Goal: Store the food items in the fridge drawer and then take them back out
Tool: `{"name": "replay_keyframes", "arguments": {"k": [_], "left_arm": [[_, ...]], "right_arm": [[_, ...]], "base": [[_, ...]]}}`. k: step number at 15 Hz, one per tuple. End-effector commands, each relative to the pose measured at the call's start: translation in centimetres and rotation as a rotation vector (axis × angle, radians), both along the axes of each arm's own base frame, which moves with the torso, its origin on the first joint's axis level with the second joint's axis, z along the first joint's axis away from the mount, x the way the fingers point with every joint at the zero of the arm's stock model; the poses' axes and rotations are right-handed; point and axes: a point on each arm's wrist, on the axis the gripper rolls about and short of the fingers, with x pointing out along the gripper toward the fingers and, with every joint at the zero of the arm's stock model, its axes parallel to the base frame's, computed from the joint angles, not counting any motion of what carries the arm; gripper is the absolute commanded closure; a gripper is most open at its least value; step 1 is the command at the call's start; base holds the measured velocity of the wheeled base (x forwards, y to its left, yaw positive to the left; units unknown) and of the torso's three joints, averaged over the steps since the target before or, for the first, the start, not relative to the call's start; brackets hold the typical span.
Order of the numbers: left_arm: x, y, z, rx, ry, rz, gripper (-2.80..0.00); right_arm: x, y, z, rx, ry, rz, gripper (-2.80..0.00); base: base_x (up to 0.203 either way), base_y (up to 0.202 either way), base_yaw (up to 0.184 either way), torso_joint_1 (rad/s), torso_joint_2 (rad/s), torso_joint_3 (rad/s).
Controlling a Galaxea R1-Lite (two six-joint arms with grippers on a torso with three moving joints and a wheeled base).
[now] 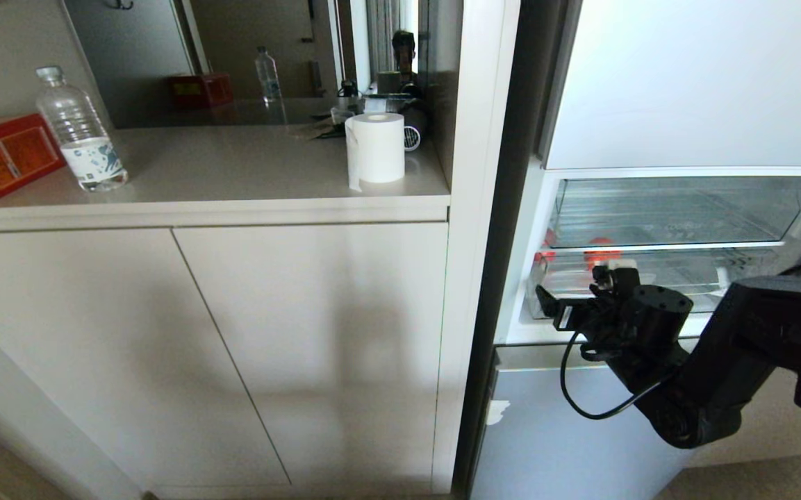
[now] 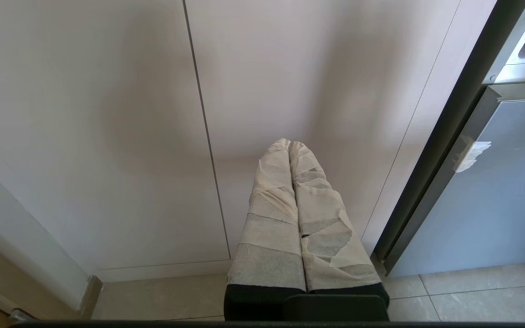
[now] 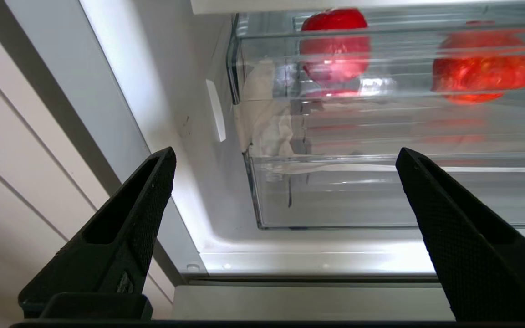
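While the left arm hangs parked low by the beige cabinets [image 1: 199, 333], nothing on the counter [image 1: 233, 167] is being handled: red box [image 1: 1, 156] at far left, water bottle [image 1: 80, 132] just beside it, paper roll [image 1: 376, 147] near the counter's right end, mirror [image 1: 261, 55] behind reflecting the box and bottle. Left gripper [image 2: 289, 145] only shows in its wrist view, taped fingers [image 2: 271, 205] pressed together, holding nothing, aimed at the cabinet doors with floor tiles [image 2: 471, 296] below. Right of the cabinets stands the fridge [image 1: 692, 83], middle section open, lower front [image 1: 567, 430] closed with a white tape scrap [image 1: 497, 411]. 2 clear bins sit inside: upper bin [image 1: 671, 208], and under it the drawer [image 1: 685, 278], pushed in. Red fruit [image 1: 601, 251] sits in the drawer toward its left side, seen through the clear plastic. Right wrist view shows 2 red fruits behind the drawer front [image 3: 380, 196]: 1 fruit [image 3: 335, 45] nearer the fridge's inner wall, second fruit [image 3: 481, 64] further along; whether the 2 touch, cannot tell. Right gripper [image 1: 565, 297] is at the drawer's front, low left part, black fingers [image 3: 125, 232] spread wide, holding nothing, and apart from the drawer lip in the wrist view. Right arm [image 1: 720, 361] enters from the right edge.
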Motion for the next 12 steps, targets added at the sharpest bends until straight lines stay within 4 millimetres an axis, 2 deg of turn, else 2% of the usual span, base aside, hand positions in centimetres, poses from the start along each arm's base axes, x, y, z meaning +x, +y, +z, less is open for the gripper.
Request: {"name": "replay_keyframes", "arguments": {"k": [1,12], "left_arm": [[0.02,0.00,0.01,0.000,0.002,0.001,0.00],[0.01,0.00,0.01,0.000,0.001,0.001,0.00]], "right_arm": [[0.72,0.14,-0.58,0.003,-0.008,-0.001,-2.80],[0.99,0.14,-0.79,0.008,-0.009,-0.002,-2.80]], "base": [[0.000,0.000,0.000,0.000,0.00,0.000],[0.000,0.000,0.000,0.000,0.00,0.000]]}}
